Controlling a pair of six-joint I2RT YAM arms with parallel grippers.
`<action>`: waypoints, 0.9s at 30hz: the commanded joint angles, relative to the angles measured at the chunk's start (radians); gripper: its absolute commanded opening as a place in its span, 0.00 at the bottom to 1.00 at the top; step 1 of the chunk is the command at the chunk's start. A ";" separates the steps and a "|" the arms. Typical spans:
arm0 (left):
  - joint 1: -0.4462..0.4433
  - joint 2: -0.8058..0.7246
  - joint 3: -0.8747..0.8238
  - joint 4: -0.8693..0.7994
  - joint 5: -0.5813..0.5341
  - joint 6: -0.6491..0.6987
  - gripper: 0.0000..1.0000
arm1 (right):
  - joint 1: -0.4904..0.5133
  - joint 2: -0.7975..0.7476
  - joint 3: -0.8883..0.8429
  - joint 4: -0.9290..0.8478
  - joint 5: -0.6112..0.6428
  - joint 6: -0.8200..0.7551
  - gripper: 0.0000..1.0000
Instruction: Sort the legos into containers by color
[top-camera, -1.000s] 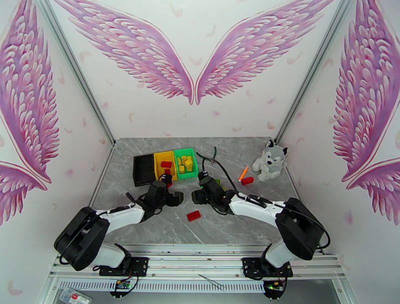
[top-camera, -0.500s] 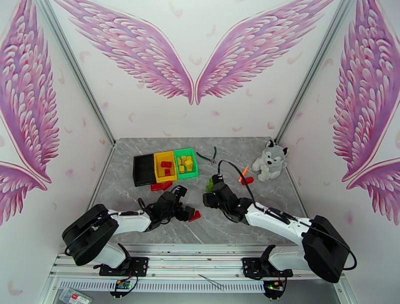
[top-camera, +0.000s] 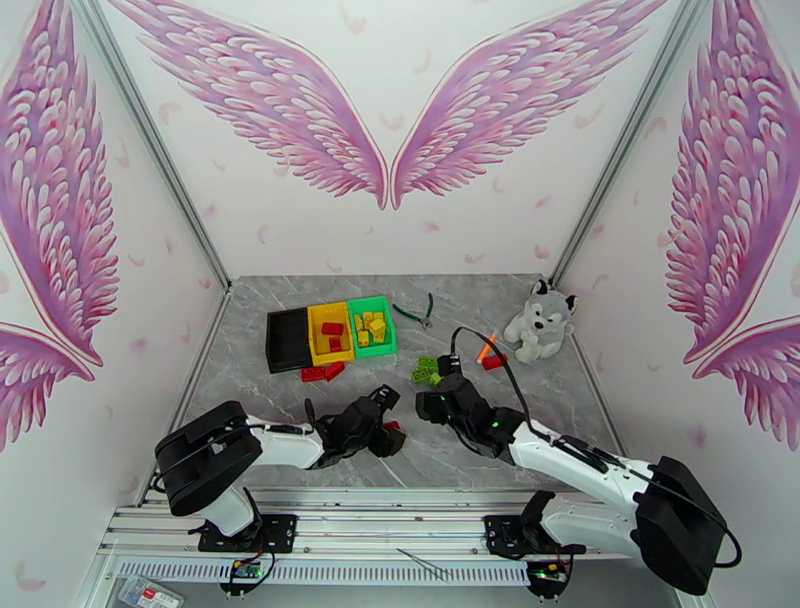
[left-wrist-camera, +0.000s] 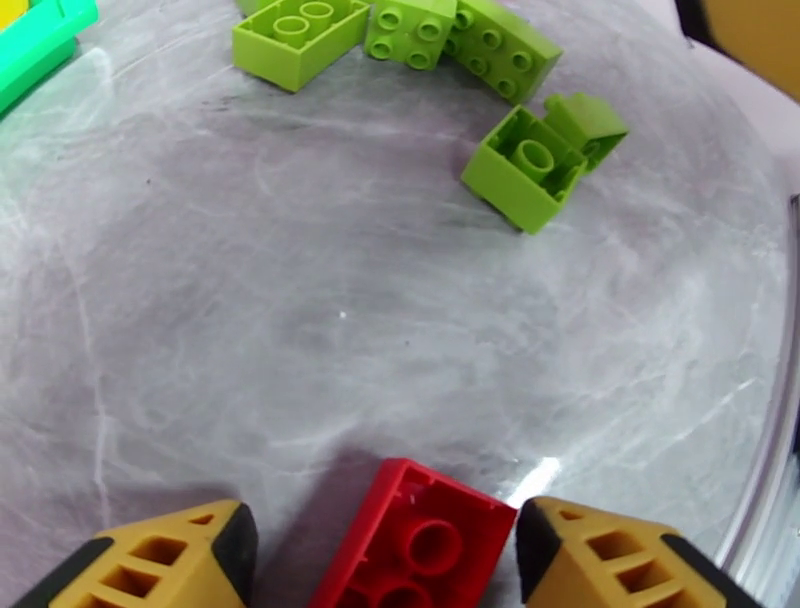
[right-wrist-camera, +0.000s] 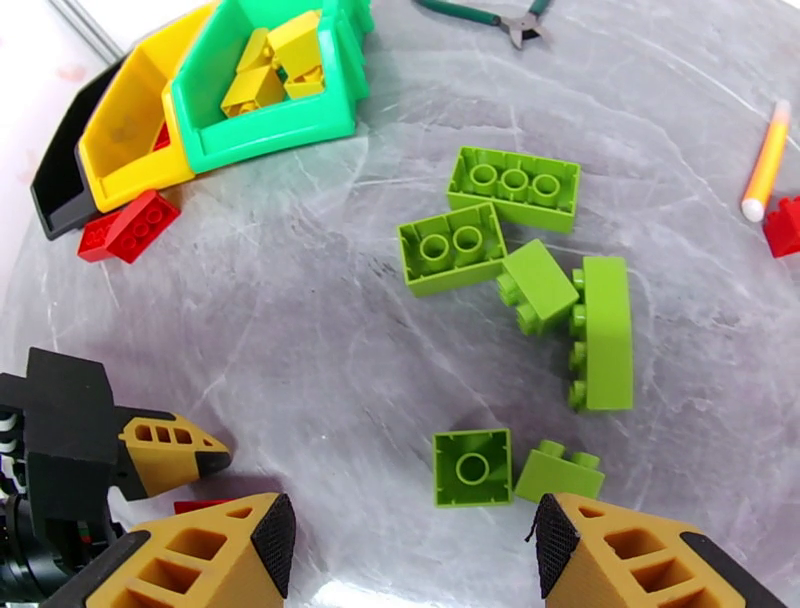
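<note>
A red lego (left-wrist-camera: 420, 545) lies on the table between my left gripper's (top-camera: 388, 436) open fingers. The right finger (left-wrist-camera: 610, 555) is at its edge and a gap remains on the left. My right gripper (right-wrist-camera: 410, 560) hovers open and holds nothing, just short of a cluster of lime green legos (right-wrist-camera: 515, 250) (top-camera: 428, 370). The black (top-camera: 287, 338), yellow (top-camera: 329, 332) and green (top-camera: 372, 325) containers stand in a row at the back left. Yellow legos (right-wrist-camera: 275, 60) lie in the green container and red ones in the yellow container. Two red legos (top-camera: 322, 372) lie in front of the containers.
Green-handled pliers (top-camera: 413, 313) lie behind the green legos. An orange stick (top-camera: 485, 347) and another red lego (top-camera: 493, 361) lie beside a plush husky (top-camera: 540, 320) at the right. My two grippers are close together mid-table.
My left arm swung from the containers toward the near middle, and its jaws narrowed around the red lego. My right gripper drew back toward me, uncovering the green legos.
</note>
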 joint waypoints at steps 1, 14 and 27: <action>-0.045 0.061 0.064 -0.116 -0.092 0.011 0.62 | -0.002 -0.043 -0.029 -0.030 0.025 0.023 0.70; -0.077 0.039 0.082 -0.159 -0.177 -0.039 0.32 | -0.002 -0.053 -0.052 -0.005 0.010 0.010 0.70; 0.136 -0.110 0.104 -0.114 -0.208 -0.134 0.29 | 0.047 0.228 0.055 0.211 -0.217 -0.087 0.65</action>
